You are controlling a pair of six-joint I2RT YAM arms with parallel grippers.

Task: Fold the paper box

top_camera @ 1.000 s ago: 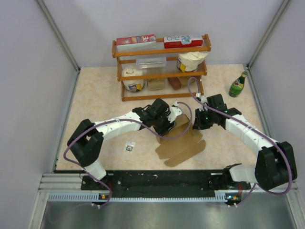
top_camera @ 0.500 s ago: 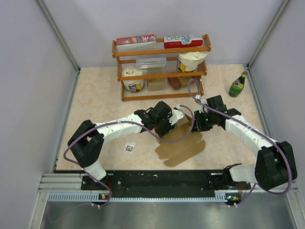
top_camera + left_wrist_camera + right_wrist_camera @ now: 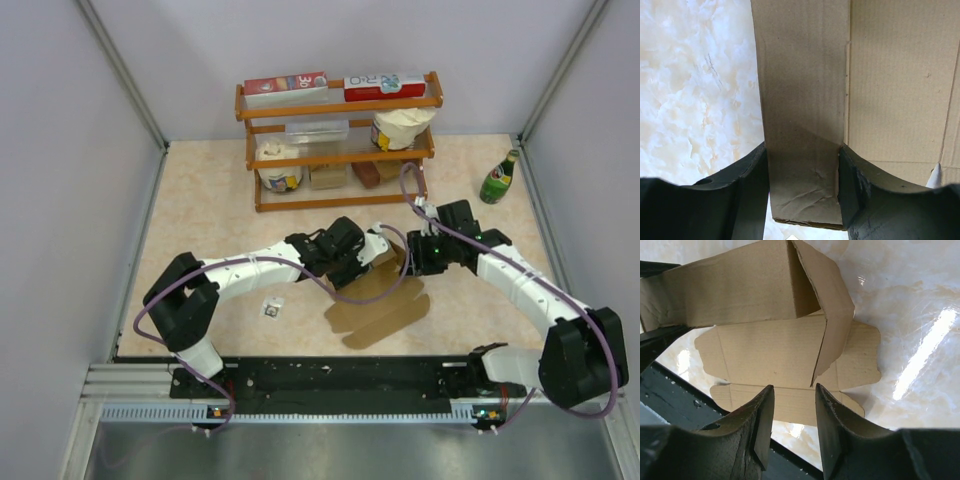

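Note:
The paper box (image 3: 385,305) is a brown creased cardboard sheet lying flat near the table's middle, with one side panel raised. My left gripper (image 3: 372,250) is at the box's far edge. In the left wrist view its jaws (image 3: 802,170) touch both edges of a cardboard flap (image 3: 800,100), which fills the gap between them. My right gripper (image 3: 418,262) hangs just right of the raised panel. In the right wrist view it (image 3: 794,405) is open and empty above the flat sheet (image 3: 775,350), with the raised folded panel (image 3: 750,290) ahead.
A wooden shelf (image 3: 340,150) with cartons, tubs and jars stands at the back. A green bottle (image 3: 499,178) stands at the back right. A small printed item (image 3: 271,308) lies left of the box. A black rail (image 3: 330,375) runs along the near edge.
My left gripper has stayed in place and still holds the flap, with the panel raised toward the right gripper. My right gripper has shifted slightly.

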